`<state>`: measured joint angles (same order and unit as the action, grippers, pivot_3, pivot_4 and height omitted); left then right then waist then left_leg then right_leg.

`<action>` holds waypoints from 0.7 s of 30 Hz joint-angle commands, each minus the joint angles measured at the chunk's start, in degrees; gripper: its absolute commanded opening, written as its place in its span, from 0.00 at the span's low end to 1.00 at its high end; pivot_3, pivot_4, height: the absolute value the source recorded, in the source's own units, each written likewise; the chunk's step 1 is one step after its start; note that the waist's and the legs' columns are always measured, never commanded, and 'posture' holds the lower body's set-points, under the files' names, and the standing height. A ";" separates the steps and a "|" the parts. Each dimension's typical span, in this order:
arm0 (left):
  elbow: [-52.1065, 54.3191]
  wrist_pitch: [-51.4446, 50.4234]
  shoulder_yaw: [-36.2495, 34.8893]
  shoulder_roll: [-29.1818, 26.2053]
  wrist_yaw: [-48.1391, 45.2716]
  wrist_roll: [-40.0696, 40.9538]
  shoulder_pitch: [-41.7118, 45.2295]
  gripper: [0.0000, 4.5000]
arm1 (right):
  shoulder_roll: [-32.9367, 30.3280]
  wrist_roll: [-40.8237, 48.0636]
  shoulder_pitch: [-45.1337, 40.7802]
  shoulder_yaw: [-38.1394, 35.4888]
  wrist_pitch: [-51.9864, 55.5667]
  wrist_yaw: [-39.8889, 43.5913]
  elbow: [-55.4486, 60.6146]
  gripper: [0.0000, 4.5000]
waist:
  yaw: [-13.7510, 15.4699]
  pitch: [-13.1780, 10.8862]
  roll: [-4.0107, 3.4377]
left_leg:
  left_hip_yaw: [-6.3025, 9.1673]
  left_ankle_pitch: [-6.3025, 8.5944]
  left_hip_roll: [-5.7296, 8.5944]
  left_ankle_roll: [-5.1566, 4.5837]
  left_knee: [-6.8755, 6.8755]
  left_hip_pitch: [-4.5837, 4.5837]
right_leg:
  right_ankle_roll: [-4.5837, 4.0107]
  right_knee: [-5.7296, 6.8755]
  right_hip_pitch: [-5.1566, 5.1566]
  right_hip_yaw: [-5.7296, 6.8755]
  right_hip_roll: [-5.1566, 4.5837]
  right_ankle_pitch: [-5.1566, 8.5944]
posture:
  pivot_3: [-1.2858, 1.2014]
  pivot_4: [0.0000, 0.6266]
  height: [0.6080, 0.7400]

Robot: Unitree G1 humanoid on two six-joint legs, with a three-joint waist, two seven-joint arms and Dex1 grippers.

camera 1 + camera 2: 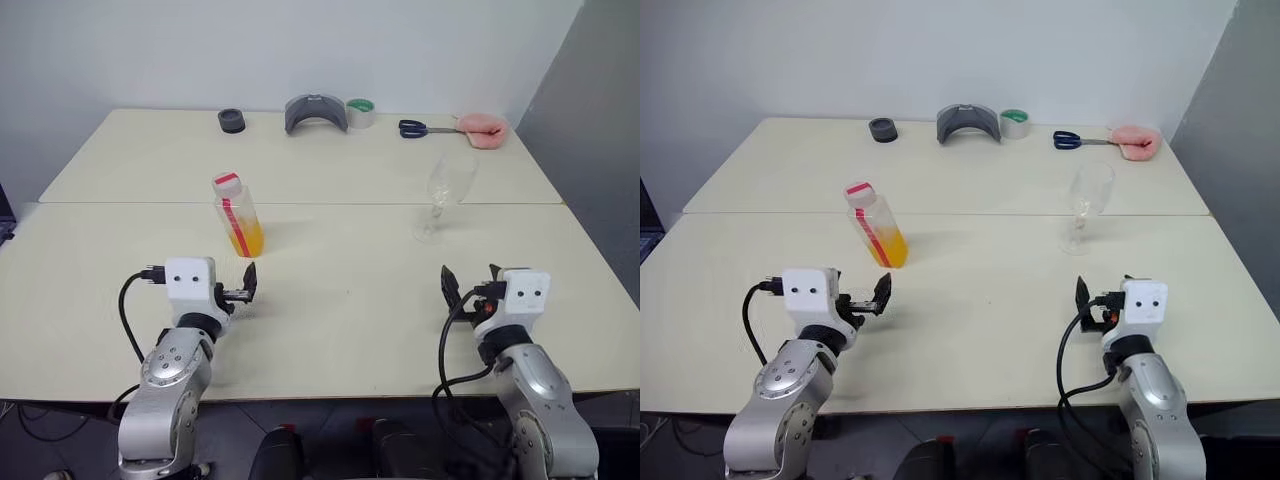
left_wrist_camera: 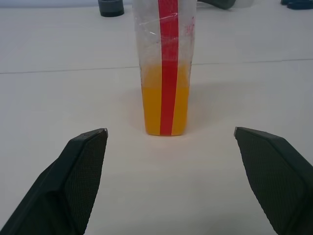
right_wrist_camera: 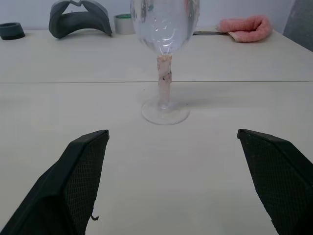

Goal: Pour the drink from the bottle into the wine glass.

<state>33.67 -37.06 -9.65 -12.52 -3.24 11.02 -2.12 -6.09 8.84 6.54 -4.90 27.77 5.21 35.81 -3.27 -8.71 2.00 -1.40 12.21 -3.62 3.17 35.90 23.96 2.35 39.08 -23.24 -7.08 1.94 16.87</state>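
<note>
The bottle [image 1: 238, 214] stands upright on the near table, left of centre, with its red-and-white cap on. The orange drink [image 1: 246, 241] fills its lower part. My left gripper [image 1: 243, 287] hovers just in front of it, open and empty; in the left wrist view the bottle [image 2: 167, 68] stands straight ahead between the spread fingertips [image 2: 88, 147]. The wine glass [image 1: 445, 195] stands empty on the right, by the seam between the tables. My right gripper [image 1: 470, 285] is open a short way in front of it, facing the glass [image 3: 164, 58].
Two cream tables [image 1: 350, 330] meet at a seam. Along the far edge lie a black round object [image 1: 231, 121], a grey curved piece [image 1: 316, 112], a tape roll [image 1: 360, 113], blue-handled scissors [image 1: 412, 128] and a pink cloth [image 1: 482, 129].
</note>
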 commanded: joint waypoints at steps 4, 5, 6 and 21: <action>2.03 0.02 -1.09 0.75 0.97 -0.14 0.25 0.99 | -0.51 0.94 -1.36 -0.24 -1.33 0.79 0.90 1.00 | 0.00 0.00 0.00 | 0.01 0.00 0.01 0.00 0.00 0.01 | -0.01 -0.01 0.00 0.01 0.00 0.00 | 0.52 0.24 1.00; 1.79 0.35 -1.23 1.09 0.97 0.13 0.43 0.99 | -0.57 0.94 -1.40 -0.33 -1.33 0.86 0.88 1.00 | 0.00 0.00 0.00 | 0.00 0.00 0.01 0.00 0.00 0.01 | 0.00 -0.01 0.00 0.00 0.00 0.00 | 0.52 0.24 1.00; 1.69 0.40 -1.24 1.19 0.99 0.17 0.55 0.99 | -0.61 0.92 -1.42 -0.40 -1.33 0.90 0.86 1.00 | 0.00 0.00 0.00 | 0.00 0.00 0.00 0.00 0.00 0.01 | -0.01 -0.01 0.00 0.00 0.00 0.00 | 0.52 0.24 1.00; 0.67 0.84 -1.11 1.01 0.28 -0.05 1.75 0.99 | -0.51 0.66 -1.12 -0.24 -1.10 0.67 1.48 1.00 | 0.01 0.00 0.00 | 0.00 0.00 0.01 0.00 0.00 0.01 | 0.00 0.00 0.00 0.00 0.00 0.00 | 0.52 0.24 1.00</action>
<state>33.51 -37.23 -10.52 -11.25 -3.02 11.26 -0.99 -6.32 9.13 5.64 -4.94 27.77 5.88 35.51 -3.26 -8.71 2.00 -1.40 12.21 -3.61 3.18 35.90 23.97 2.35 39.08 -23.24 -7.07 1.94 16.87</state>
